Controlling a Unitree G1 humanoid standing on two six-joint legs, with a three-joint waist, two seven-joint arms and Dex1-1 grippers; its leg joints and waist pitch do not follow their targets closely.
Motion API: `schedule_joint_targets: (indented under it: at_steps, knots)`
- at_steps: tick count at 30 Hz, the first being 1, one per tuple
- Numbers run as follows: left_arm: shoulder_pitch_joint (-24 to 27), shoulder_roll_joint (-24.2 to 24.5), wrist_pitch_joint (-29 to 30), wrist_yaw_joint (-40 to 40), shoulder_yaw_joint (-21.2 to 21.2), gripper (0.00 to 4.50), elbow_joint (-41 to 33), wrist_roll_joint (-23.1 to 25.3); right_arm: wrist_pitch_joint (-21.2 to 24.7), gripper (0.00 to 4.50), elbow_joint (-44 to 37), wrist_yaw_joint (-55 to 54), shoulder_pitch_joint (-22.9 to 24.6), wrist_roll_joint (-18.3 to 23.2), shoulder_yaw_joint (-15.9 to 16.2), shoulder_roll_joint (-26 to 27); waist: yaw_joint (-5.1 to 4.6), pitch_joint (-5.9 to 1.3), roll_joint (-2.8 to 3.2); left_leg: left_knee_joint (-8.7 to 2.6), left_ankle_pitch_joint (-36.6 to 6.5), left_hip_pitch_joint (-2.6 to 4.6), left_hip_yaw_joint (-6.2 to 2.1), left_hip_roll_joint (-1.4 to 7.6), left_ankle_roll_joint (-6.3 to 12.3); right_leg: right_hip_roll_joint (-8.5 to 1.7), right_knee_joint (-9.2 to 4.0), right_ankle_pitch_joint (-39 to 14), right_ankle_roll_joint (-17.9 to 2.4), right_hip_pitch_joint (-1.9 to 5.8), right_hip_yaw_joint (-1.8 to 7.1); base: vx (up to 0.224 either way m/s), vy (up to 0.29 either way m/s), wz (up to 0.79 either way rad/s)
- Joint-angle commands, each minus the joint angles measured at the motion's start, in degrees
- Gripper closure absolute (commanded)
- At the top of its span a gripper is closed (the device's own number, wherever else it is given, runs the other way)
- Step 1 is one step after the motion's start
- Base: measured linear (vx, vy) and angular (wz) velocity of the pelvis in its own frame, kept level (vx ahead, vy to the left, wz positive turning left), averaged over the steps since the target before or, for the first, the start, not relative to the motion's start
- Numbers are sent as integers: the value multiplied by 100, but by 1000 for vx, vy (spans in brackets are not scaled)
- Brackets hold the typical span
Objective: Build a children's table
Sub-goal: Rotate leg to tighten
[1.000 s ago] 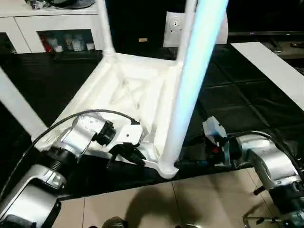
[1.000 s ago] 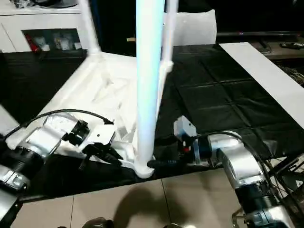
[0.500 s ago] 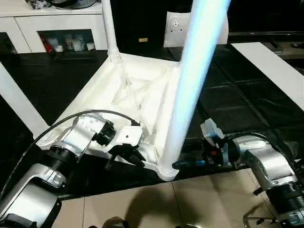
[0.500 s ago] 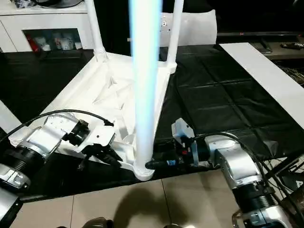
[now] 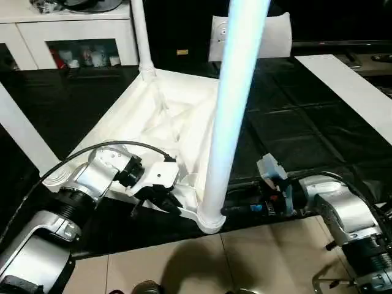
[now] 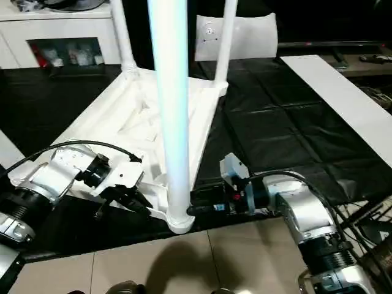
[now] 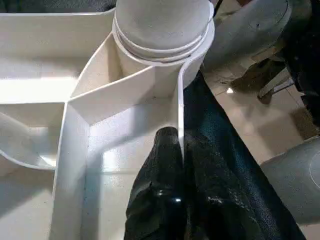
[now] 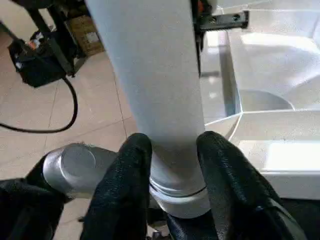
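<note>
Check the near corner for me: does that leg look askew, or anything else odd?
The near leg leans slightly rather than standing square to the upturned tabletop. It sits in its corner socket, right gripper around its base, left gripper pinching the tabletop's rim. Nothing looks damaged.

Left tool [image 7: 181, 150]: fingers pressed together, pinching a thin wall, forearm entering from 7 o'clock. Right tool [image 8: 172, 150]: fingers clasping a tube base, forearm from 4 o'clock.

Glossy white plastic tabletop [image 5: 171, 116]
</note>
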Motion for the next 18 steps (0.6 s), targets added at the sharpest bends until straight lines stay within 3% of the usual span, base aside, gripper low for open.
schedule_joint_targets:
  at_steps: [1,10,16,18]
  knots:
    - [-20,-201,-128,-78,-190,450,-91,-13,73,251,-146,-84,-149,103,115,112,-18,-374,-23,-431,-1850,149,-97,231,-22,-290,-478,-2135,-1140,198,189,0,0,0]
    - [-36,-222,-148,-41,-170,450,-50,17,-146,184,-120,-214,-153,-57,156,194,-14,-380,-21,-428,-1809,151,-90,232,-24,-289,-461,-1946,-1184,192,192,0,0,0]
    - [-34,-231,-157,-34,-158,450,-38,36,-147,184,-97,-260,-165,-50,168,272,1,-386,-12,-437,-1792,157,-88,236,-22,-277,-436,-1735,-1242,197,192,0,0,0]
    - [-35,-226,-161,-36,-155,450,-33,38,-80,211,-103,-229,-165,7,161,276,3,-383,-12,-437,-1809,152,-87,234,-14,-282,-442,-1774,-1230,200,190,0,0,0]
